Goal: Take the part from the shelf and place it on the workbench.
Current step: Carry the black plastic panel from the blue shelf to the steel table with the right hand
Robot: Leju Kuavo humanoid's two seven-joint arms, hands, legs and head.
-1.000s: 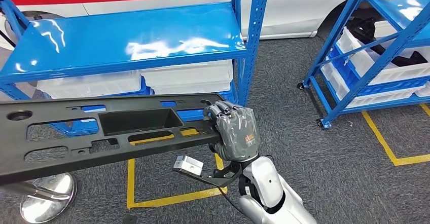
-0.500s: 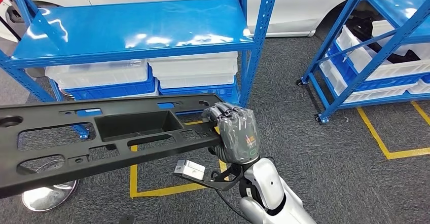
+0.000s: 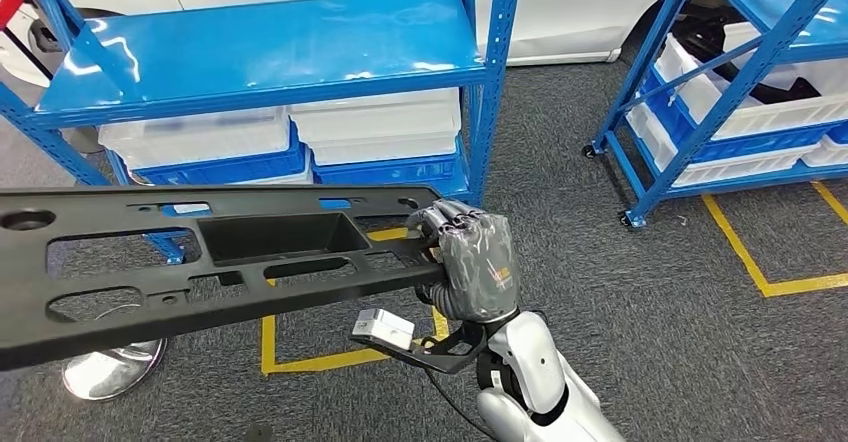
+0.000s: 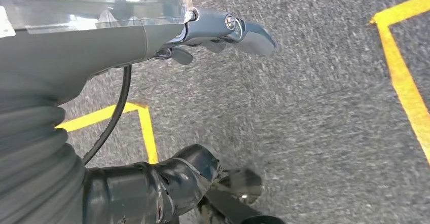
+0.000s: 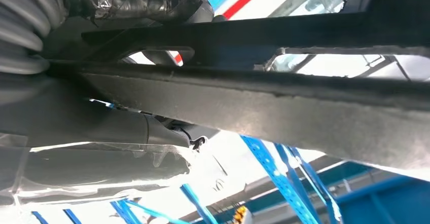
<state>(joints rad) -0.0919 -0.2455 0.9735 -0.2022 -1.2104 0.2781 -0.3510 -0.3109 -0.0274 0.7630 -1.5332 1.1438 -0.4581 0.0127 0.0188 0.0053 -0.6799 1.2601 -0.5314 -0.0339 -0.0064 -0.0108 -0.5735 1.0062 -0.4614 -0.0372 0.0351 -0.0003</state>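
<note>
Shelf: a blue metal rack (image 3: 260, 47) with a glossy blue deck is seen ahead in the head view; white and blue bins (image 3: 380, 137) are stacked on the level beneath the deck. A second blue rack (image 3: 745, 72) with white bins is placed well apart, to the right.
Floor: grey carpet (image 3: 640, 292) is marked with yellow tape lines (image 3: 745, 257); a round silver base (image 3: 110, 367) is seen on it, under the part's left stretch.
Vehicle: a white body with a red stripe (image 3: 560, 2) is seen behind the racks.
Part: a long, flat black plastic panel (image 3: 200, 262) is held in the air in front of the shelf, off the deck and above the floor, roughly level and slightly tilted. It is pierced by several elongated cut-outs and small holes, a round hole is set near its left end, and a deep rectangular pocket is sunk near its middle. Its left end is cut off by the picture edge. In the right wrist view its underside (image 5: 304, 102) is shown as a matt black bar with rough edges.
Right hand: the right hand (image 3: 470, 262) is wrapped over the part's right end, the fingers (image 3: 450, 217) curled across its top edge.
Left hand: the left hand (image 4: 152, 26) is seen in its wrist view above the carpet, with a grey digit stretched out; the hand is open.
</note>
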